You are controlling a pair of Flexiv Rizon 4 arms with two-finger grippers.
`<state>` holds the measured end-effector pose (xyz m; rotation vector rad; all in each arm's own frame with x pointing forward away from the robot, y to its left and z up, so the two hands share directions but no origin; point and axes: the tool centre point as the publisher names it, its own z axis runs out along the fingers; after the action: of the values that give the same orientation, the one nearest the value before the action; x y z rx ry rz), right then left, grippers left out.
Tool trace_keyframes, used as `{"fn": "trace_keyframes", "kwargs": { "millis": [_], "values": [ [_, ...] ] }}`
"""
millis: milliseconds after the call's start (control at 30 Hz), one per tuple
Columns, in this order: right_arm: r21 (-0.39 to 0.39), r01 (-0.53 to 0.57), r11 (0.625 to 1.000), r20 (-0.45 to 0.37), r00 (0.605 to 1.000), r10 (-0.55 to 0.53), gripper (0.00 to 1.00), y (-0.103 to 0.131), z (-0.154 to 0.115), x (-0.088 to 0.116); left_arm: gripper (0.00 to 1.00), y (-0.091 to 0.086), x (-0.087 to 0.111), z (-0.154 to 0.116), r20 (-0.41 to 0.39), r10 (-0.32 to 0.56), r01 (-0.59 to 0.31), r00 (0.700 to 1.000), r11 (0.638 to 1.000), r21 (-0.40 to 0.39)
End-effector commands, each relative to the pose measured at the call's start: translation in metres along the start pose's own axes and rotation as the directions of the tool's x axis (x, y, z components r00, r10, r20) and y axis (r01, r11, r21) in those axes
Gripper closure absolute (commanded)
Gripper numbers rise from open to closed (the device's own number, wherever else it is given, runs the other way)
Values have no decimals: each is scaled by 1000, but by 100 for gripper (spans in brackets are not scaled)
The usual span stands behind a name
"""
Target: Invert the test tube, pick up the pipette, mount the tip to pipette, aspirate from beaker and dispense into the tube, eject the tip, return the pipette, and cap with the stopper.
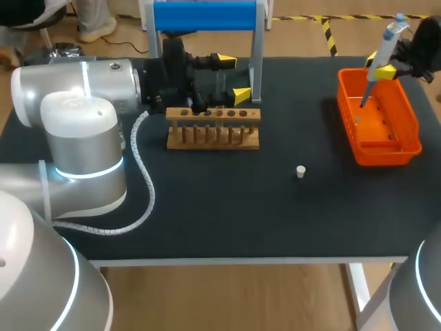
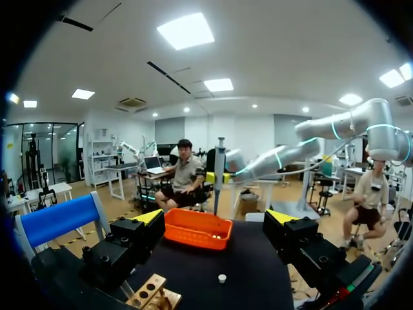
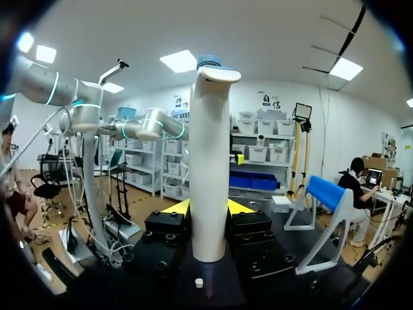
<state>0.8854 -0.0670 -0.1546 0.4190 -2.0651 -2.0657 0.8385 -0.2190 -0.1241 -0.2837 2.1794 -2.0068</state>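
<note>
Holding pipette (image 1: 391, 38) near-vertical, right end effector (image 1: 380, 65); pointing down into orange bin (image 1: 389, 152).

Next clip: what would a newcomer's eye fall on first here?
The orange basket at the table's right edge, with the right end effector shut on the pipette held over it. Then the wooden rack left of centre, the open left end effector behind it, and a small white stopper lying between rack and basket.

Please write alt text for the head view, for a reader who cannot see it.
The right pincer holds a pipette, tip down, over an orange basket at the far right of the black table. The left pincer stands open just beyond a wooden rack; a white stopper lies between rack and basket.
</note>
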Motion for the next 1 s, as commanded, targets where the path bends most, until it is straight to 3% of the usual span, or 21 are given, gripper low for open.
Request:
{"fn": "trace_keyframes", "kwargs": {
  "millis": [33,533,1000],
  "values": [
    [29,0,1000,147,989,-5,100,4,46,11,0,0,1,1,4,0,-1,1000,1000,1],
    [16,-52,999,200,979,48,100,-16,111,12,0,0,1,1,4,0,-1,1000,1000,1],
    [-22,-82,996,176,981,85,100,-16,167,-5,0,0,1,1,4,0,-1,1000,1000,1]
  ]
}}
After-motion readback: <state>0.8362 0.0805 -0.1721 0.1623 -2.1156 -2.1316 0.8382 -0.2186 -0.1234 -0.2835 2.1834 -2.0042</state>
